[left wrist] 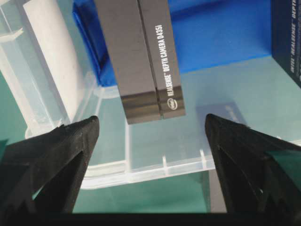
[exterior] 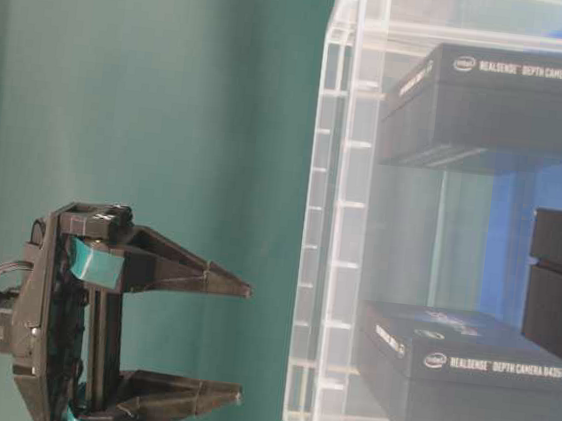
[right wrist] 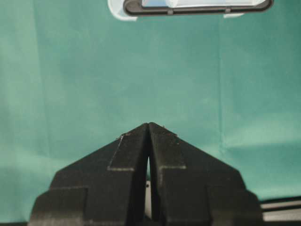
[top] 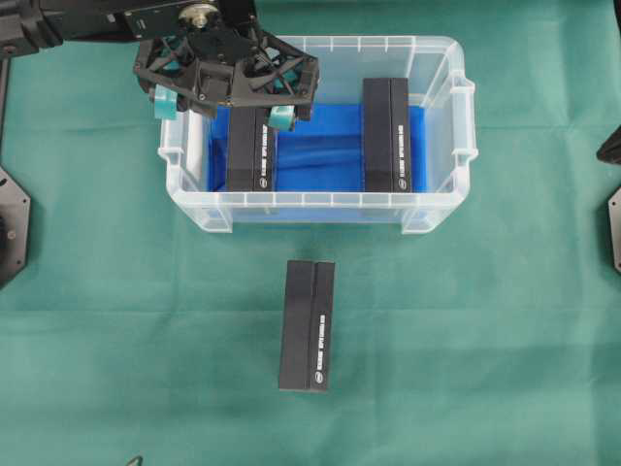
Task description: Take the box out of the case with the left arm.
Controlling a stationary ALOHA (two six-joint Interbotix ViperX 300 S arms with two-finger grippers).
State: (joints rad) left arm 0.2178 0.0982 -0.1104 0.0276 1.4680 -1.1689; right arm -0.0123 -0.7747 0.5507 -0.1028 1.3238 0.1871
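Fingers (left wrist: 61, 155) above box (left wrist: 141, 56) inside case (top: 194, 199)

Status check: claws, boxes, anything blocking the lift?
Left claw open, over the case's left end above the left box. Right claw shut, over bare cloth. Second box in case, third already out. Nothing blocking.

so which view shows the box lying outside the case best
The overhead view: the box on the cloth lies whole and unobstructed, in front of the case. The table-level view shows only an end of it, and the right wrist view shows none of it. The left wrist view may catch only a dark sliver at its bottom edge.
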